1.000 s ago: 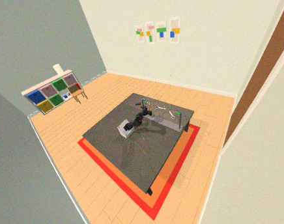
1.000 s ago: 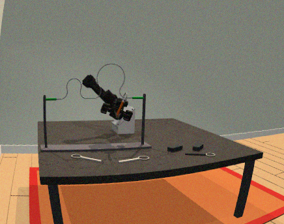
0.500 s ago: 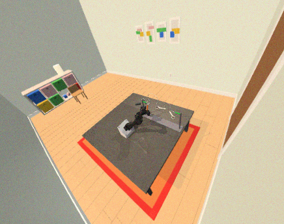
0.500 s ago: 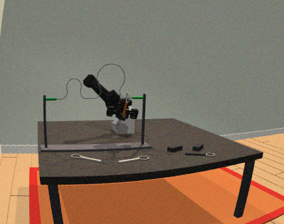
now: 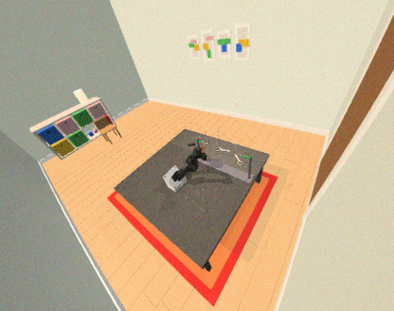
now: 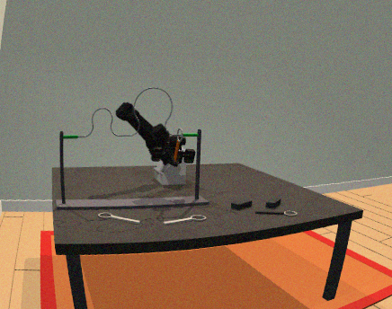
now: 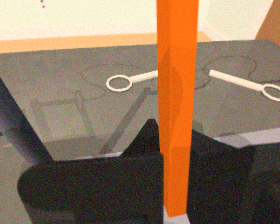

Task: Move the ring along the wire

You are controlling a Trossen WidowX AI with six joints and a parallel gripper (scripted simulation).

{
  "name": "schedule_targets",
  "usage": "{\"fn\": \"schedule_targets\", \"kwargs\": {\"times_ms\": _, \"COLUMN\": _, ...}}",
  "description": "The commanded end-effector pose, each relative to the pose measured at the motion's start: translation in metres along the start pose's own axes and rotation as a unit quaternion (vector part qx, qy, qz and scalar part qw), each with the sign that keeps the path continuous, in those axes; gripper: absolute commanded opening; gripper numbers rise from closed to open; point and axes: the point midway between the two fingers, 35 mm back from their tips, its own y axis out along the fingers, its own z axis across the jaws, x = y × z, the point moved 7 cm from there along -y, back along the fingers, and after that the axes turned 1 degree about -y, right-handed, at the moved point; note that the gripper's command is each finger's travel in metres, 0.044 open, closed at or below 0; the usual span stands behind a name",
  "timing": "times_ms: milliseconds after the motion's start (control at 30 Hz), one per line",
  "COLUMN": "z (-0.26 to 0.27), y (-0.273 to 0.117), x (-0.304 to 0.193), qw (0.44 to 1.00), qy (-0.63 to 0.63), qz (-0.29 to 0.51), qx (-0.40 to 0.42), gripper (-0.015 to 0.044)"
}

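The orange handle (image 5: 203, 148) (image 6: 177, 150) (image 7: 177, 100) stands nearly upright in my gripper (image 6: 175, 160) (image 7: 176, 167), which is shut on it. The ring (image 6: 180, 129) is above the handle, at the inner end of the green part (image 6: 191, 135) beside the right post (image 6: 198, 168) in the exterior view. The wire appears to pass through it; whether the ring touches green or grey is too small to tell. The grey wire (image 6: 153, 88) runs in curves to the other green part (image 6: 70, 136) (image 5: 247, 157) by the far post (image 6: 62, 171) (image 5: 249, 169). The ring is outside the wrist view.
The posts stand on a long base board (image 6: 134, 203) on the table (image 6: 206, 233). Two pale ring tools lie beyond the board, one with its handle here (image 6: 125, 219) (image 7: 142, 77), the other here (image 6: 176, 220) (image 7: 236, 81). Two black blocks (image 6: 241, 205) (image 6: 273, 203) and a dark-handled ring tool (image 6: 269, 213) lie nearby.
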Motion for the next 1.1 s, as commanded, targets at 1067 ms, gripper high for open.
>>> {"fn": "schedule_targets", "kwargs": {"times_ms": 1067, "z": 0.031, "y": -0.002, "x": -0.004, "qw": 1.0, "qy": 0.004, "qz": 0.0, "qx": 0.0, "gripper": -0.015}}
